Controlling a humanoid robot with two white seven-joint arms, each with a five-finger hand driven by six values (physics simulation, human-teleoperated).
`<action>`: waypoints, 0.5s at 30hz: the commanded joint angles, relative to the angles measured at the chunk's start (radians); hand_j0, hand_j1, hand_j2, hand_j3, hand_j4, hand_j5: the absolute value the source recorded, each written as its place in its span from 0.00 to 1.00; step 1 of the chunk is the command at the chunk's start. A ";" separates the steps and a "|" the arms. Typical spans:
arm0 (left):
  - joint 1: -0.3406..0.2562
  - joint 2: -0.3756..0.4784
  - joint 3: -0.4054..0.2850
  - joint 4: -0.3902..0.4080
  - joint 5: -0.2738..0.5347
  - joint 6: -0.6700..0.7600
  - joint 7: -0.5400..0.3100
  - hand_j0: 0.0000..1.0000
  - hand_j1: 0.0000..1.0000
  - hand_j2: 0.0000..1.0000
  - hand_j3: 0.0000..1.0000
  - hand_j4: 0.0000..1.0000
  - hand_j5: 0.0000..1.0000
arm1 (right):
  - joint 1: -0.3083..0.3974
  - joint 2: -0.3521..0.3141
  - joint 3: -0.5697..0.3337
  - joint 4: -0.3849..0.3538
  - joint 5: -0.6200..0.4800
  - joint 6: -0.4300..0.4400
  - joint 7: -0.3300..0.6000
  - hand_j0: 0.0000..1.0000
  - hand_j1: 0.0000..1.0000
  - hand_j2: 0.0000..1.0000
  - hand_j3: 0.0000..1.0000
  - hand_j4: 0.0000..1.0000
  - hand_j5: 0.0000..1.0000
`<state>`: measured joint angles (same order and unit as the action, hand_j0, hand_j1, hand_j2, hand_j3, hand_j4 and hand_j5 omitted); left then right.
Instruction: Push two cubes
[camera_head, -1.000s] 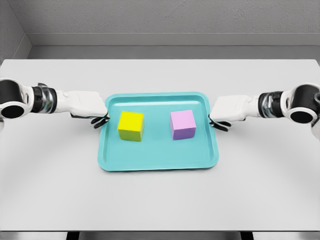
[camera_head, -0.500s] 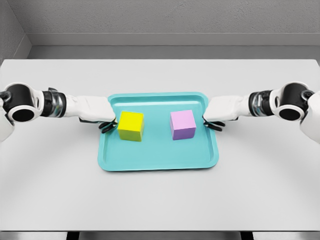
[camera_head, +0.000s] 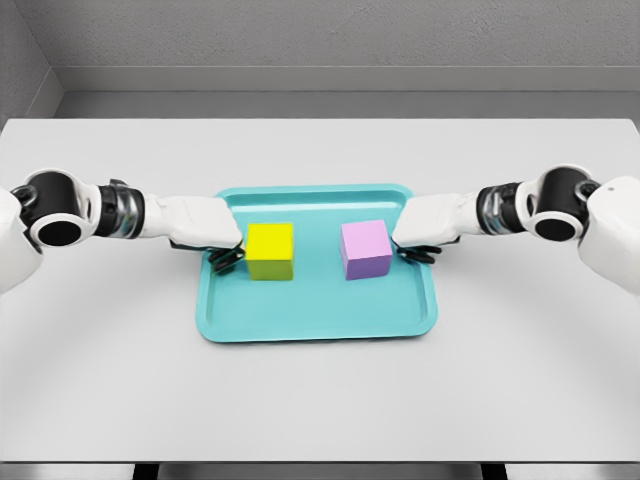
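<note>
Left robot hand (camera_head: 212, 236) touching yellow cube (camera_head: 270, 250), tray (camera_head: 318, 322) middle open

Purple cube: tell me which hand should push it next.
Right. The right hand sits just beside the purple cube on its right side. The left hand is against the yellow cube, which stands between them in the teal tray.
</note>
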<state>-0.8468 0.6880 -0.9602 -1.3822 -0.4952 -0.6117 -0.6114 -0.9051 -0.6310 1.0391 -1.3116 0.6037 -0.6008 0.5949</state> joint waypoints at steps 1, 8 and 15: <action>0.000 -0.004 0.000 0.000 0.003 0.001 0.001 0.15 0.15 0.15 0.15 0.15 0.15 | 0.000 0.010 0.019 -0.003 -0.039 -0.010 0.016 0.00 0.00 0.00 0.00 0.00 0.00; 0.000 -0.004 0.000 0.012 0.004 0.001 0.001 0.15 0.15 0.15 0.15 0.15 0.15 | -0.003 0.008 0.039 -0.043 -0.039 -0.010 0.016 0.00 0.00 0.00 0.00 0.00 0.00; -0.002 -0.012 0.000 0.015 0.003 0.001 0.001 0.15 0.15 0.15 0.15 0.15 0.15 | -0.012 0.004 0.039 -0.098 -0.045 -0.010 0.016 0.00 0.00 0.00 0.00 0.00 0.00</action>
<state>-0.8483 0.6781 -0.9610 -1.3672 -0.4950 -0.6129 -0.6112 -0.9173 -0.6277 1.0743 -1.3933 0.6045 -0.6075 0.6013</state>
